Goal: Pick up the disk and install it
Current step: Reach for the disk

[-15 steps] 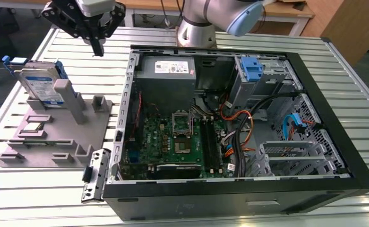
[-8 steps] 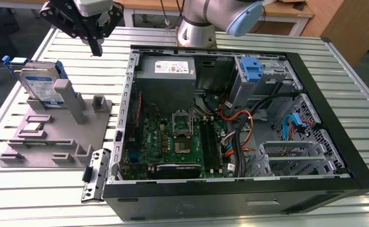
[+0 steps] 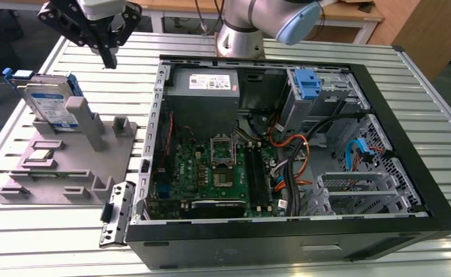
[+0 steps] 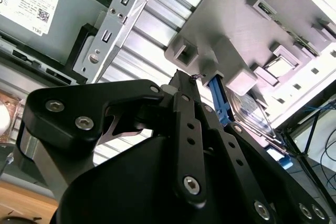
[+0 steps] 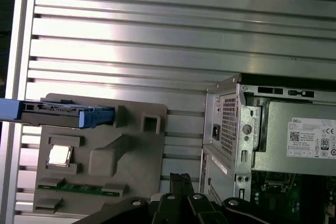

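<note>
Open-sided black computer case (image 3: pixel 287 242) fills the exterior view's foreground on a slatted metal table (image 3: pixel 48 248). One disk (image 3: pixel 47 107) stands on edge in one grey fixture (image 3: pixel 125 153) at the exterior view's left, with a bare strip of slats between fixture and case wall. One gripper (image 3: pixel 109 61) hangs over that strip, fingers pressed together and empty, clear of the disk. Inside the case are one grey power-supply box (image 3: pixel 202 83) and one blue latch (image 3: pixel 307 85).

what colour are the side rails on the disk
Blue rails, best seen in the exterior view.
</note>
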You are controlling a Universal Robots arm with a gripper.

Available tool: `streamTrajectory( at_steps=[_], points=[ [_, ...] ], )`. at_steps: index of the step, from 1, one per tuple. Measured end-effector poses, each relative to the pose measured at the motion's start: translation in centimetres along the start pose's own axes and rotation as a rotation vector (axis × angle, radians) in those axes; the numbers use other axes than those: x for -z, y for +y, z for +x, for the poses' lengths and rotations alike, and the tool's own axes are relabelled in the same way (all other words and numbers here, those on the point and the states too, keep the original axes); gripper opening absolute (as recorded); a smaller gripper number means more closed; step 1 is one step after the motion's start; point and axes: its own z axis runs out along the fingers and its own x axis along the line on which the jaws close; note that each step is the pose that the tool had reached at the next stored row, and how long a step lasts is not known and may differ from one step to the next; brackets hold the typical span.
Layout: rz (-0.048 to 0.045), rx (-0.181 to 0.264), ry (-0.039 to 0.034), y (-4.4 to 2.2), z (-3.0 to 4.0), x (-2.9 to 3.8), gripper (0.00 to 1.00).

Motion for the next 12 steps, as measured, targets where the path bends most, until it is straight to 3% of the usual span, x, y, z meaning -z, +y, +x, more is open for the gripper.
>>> streamTrajectory(
  at_steps=[12],
  points=[
    [-0.0002,0.008,0.0003,0.01,0.19,0.00,0.10]
  ],
)
